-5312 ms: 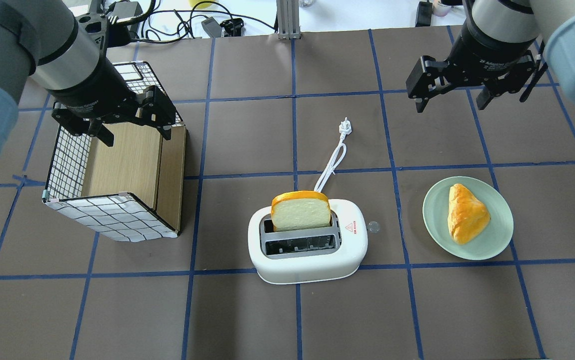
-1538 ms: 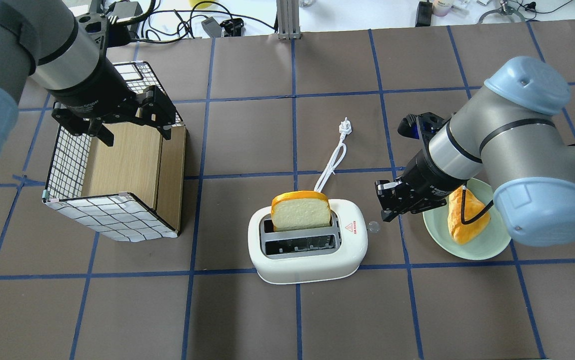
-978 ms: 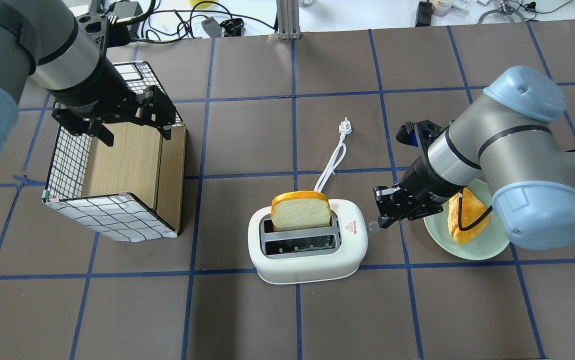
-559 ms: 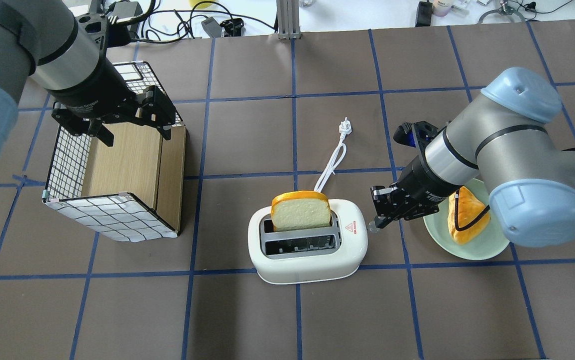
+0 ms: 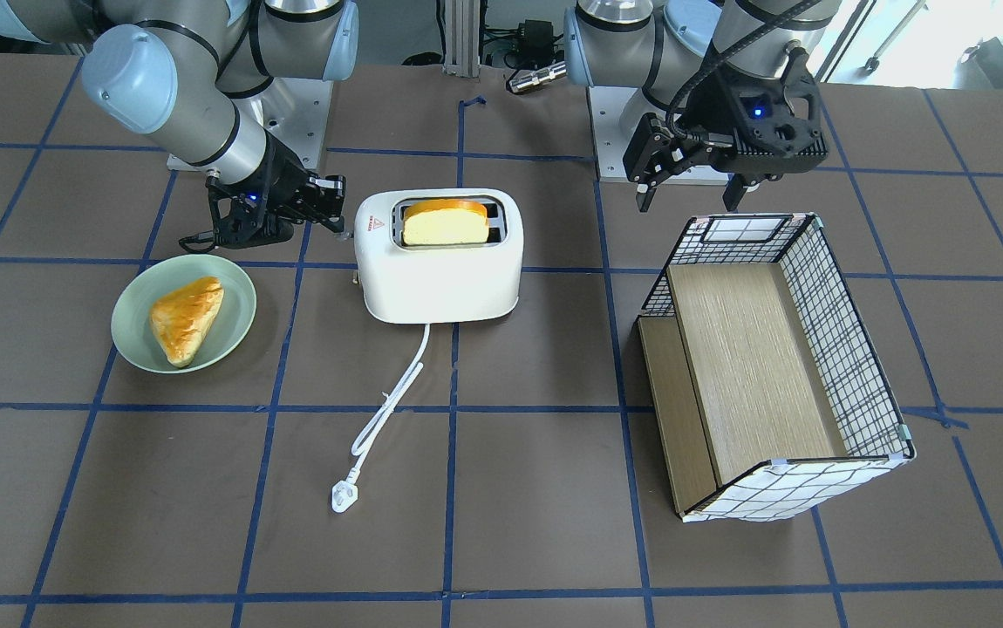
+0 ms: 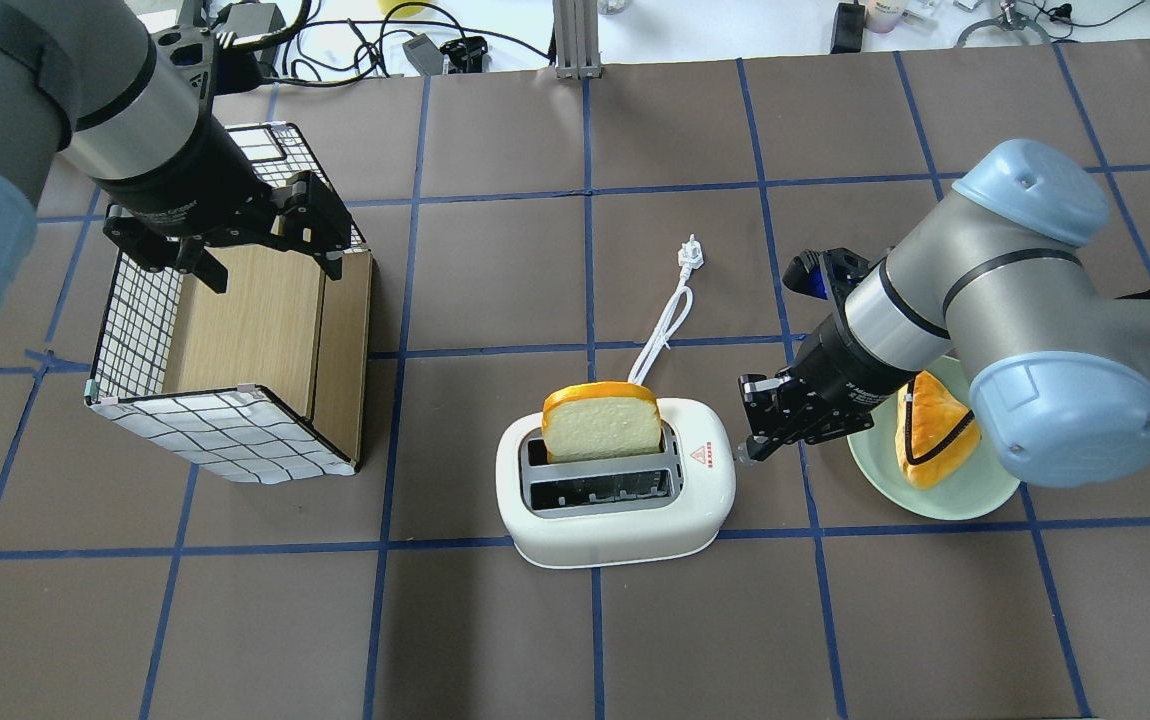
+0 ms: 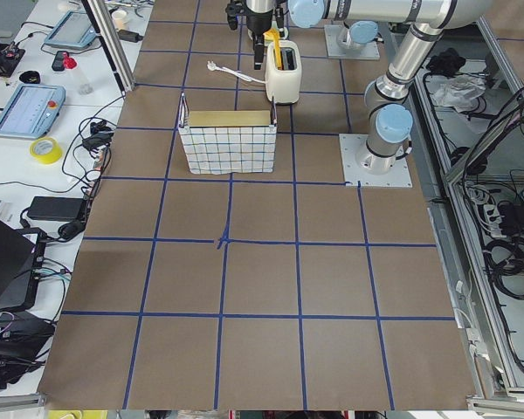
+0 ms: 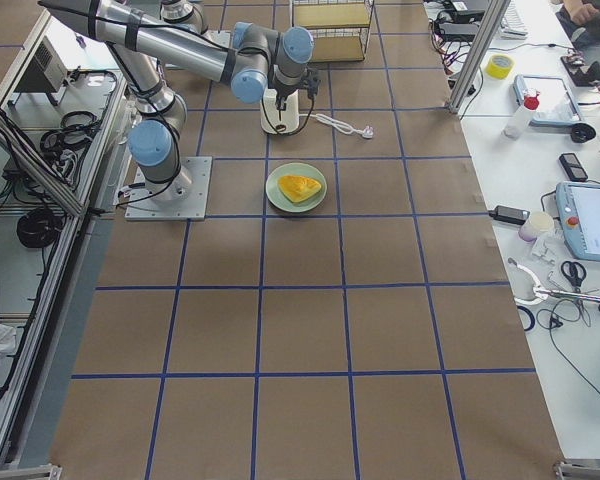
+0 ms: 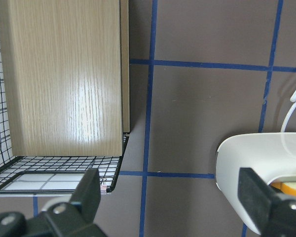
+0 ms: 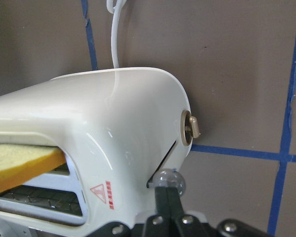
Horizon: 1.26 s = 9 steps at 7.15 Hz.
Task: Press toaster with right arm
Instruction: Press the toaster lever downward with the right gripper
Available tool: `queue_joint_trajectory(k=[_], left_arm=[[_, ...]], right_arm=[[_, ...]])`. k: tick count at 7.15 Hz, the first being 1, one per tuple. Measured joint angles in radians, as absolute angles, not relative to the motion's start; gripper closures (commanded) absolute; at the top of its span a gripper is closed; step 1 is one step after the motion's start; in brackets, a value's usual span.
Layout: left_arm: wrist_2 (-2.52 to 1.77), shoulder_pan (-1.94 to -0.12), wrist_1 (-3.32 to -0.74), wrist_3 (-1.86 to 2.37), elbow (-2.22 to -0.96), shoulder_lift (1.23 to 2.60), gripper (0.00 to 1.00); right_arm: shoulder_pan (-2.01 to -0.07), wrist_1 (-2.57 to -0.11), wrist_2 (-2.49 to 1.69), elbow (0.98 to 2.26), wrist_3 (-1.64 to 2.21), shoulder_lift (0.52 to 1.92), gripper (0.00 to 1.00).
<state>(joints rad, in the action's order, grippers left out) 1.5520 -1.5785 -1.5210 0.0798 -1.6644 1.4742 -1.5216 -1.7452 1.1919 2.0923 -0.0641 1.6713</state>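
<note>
The white toaster [image 6: 615, 515] stands mid-table with a slice of bread [image 6: 602, 425] upright in its far slot. It also shows in the front view [image 5: 440, 270] and the right wrist view [image 10: 113, 118]. My right gripper [image 6: 753, 452] is shut and empty at the toaster's right end. In the right wrist view its closed fingertips [image 10: 166, 195] rest at the clear lever knob [image 10: 170, 179], which sits at the top of its slot. My left gripper [image 6: 225, 255] is open and empty, hovering over the wire basket [image 6: 235, 440].
A green plate [image 6: 945, 505] with a pastry [image 6: 940, 455] lies just right of the toaster, under my right forearm. The toaster's white cord and plug [image 6: 690, 255] run towards the table's far side. The basket lies on its side at the left.
My right arm came down from the back right, its gripper closed, and the fingertips crept left onto the toaster's lever knob. The bread stays up. The left arm has not moved.
</note>
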Motion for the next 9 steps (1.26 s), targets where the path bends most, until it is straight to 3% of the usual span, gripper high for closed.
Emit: queue_joint_trajectory(k=[9], left_arm=[[1.552,-1.578,-1.520,0.080,-1.664,1.474,0.00]], right_arm=[[-1.523,-1.753,1.190,2.125,-0.069,1.620,1.00]])
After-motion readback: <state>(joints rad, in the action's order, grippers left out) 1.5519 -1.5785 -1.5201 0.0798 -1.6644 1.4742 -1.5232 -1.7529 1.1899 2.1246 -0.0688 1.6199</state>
